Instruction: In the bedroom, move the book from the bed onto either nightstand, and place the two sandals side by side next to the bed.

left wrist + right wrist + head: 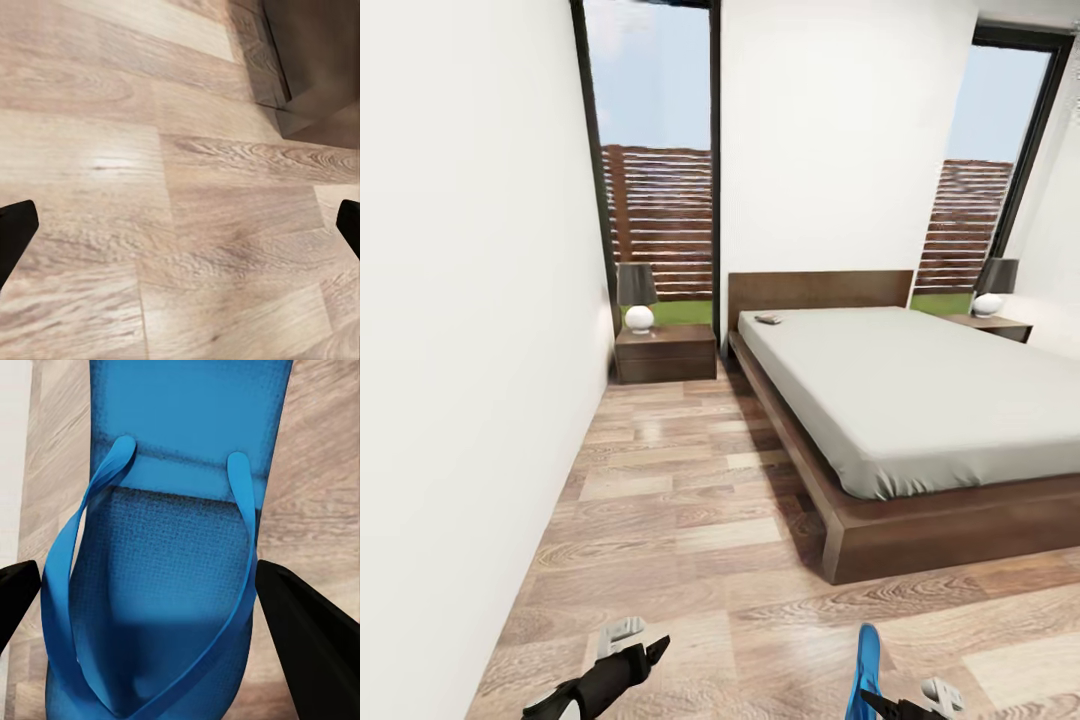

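right gripper (142, 607) carries a blue sandal (172, 547), fingers pinching its sides.
left gripper (180, 225) spread over the floor (660, 500) left of the bed (900, 400), a wide open lane.

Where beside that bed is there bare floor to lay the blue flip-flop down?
The widest free patch is the wood floor between the white wall and the bed, running back to the nightstand. The right gripper has the sandal between its fingers. The left part of the nightstand top is taken up by a lamp.
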{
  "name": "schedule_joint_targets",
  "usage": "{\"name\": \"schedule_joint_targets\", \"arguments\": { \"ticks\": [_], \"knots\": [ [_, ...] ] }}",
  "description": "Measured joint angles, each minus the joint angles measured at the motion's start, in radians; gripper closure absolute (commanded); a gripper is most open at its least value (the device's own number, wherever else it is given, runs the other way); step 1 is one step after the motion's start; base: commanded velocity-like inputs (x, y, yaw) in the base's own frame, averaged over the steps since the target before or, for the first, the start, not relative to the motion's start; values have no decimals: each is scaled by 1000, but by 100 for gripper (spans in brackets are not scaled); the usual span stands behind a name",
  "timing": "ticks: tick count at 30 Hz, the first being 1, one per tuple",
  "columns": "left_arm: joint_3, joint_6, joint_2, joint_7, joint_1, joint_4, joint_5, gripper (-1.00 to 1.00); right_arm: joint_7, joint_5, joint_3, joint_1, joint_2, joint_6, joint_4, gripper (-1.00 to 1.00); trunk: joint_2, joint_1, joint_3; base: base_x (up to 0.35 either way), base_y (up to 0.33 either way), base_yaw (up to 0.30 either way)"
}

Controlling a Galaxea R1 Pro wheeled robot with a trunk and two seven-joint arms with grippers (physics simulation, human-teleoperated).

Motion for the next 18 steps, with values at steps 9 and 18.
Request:
{"name": "schedule_joint_targets", "arguments": {
  "ticks": [9, 18],
  "knots": [
    [-1, 0, 0, 0, 0, 0, 0, -100, 1, 0, 0, 0, 0, 0, 0, 100, 29, -17, 32, 0, 0, 0],
    [-1, 0, 0, -1, 0, 0, 0, -100, 1, 0, 1, 0, 0, 0, 0, 100, 92, -52, 60, 0, 0, 0]
  ]
}}
